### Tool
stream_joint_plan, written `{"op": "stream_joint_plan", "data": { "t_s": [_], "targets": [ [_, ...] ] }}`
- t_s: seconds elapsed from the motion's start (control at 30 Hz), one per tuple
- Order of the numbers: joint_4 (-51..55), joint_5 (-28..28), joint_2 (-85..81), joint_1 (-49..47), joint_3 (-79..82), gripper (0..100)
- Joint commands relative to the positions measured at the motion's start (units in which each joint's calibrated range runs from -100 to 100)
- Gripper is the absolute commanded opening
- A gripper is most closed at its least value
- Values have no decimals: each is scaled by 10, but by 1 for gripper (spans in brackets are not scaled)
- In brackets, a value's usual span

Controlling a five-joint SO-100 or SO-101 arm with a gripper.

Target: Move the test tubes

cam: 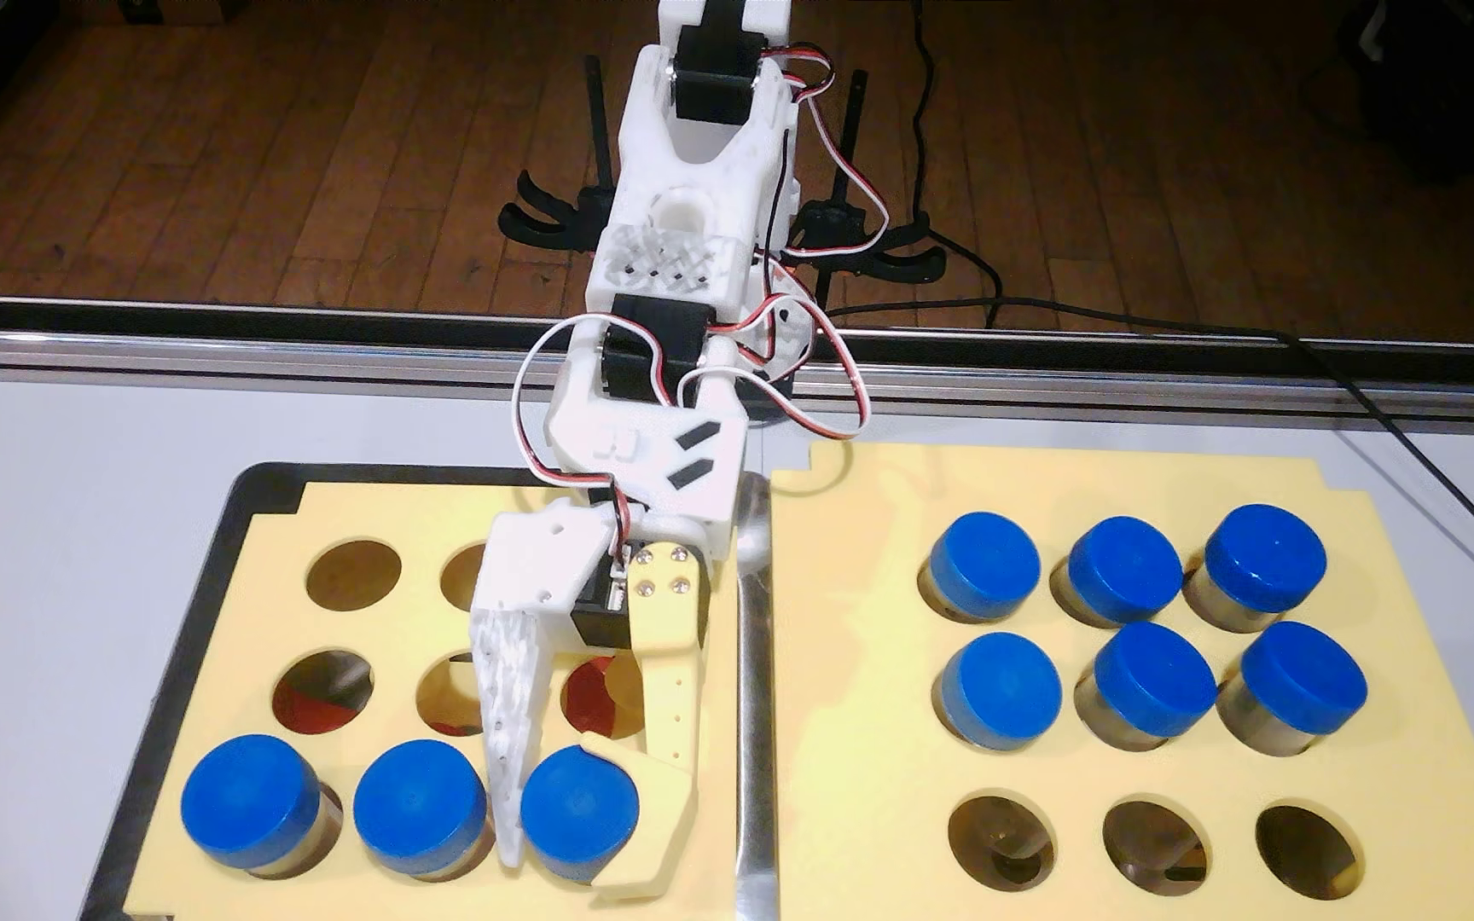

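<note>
Three test tubes (pixel 419 824) stand in the near row of the left rack (pixel 211 620), and the rightmost of them (pixel 578 819) sits between the gripper (pixel 574 863) fingers: the white finger (pixel 507 708) wedged into the gap beside the middle tube, the yellow finger (pixel 658 815) curling round the cap's right side. The fingers look closed in against the blue cap, though whether they are pinching it firmly or only flanking it cannot be told from this angle. Six more tubes (pixel 1150 677) fill the far and middle rows of the right rack (pixel 857 753), whose near row of three holes (pixel 1154 841) is vacant. The left rack rests in a metal tray (pixel 756 797) on a pale table (pixel 51 496). The step in hand appears to be the grasp of the seventh tube. The next move would call for a secure squeeze, then a straight lift clear of the hole without knocking the neighbouring tube, before carrying it right to a vacant hole.
</note>
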Motion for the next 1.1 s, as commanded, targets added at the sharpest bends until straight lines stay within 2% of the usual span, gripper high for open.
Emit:
{"op": "stream_joint_plan", "data": {
  "t_s": [0.0,0.1,0.2,0.3,0.47,0.5,0.67,0.83,1.07],
  "targets": [
    [-4,-18,-36,2,-51,6],
    [45,-24,-92,6,-65,6],
    [166,-23,-153,8,-99,6],
    [172,-21,-196,9,-114,6],
    [66,-24,-267,2,-120,6],
    [7,-25,-274,-9,-114,6],
    [-119,-26,-260,-91,-110,6],
    [-163,-69,-186,-163,-113,6],
    [-162,-74,-101,-246,-119,6]
  ]
}}
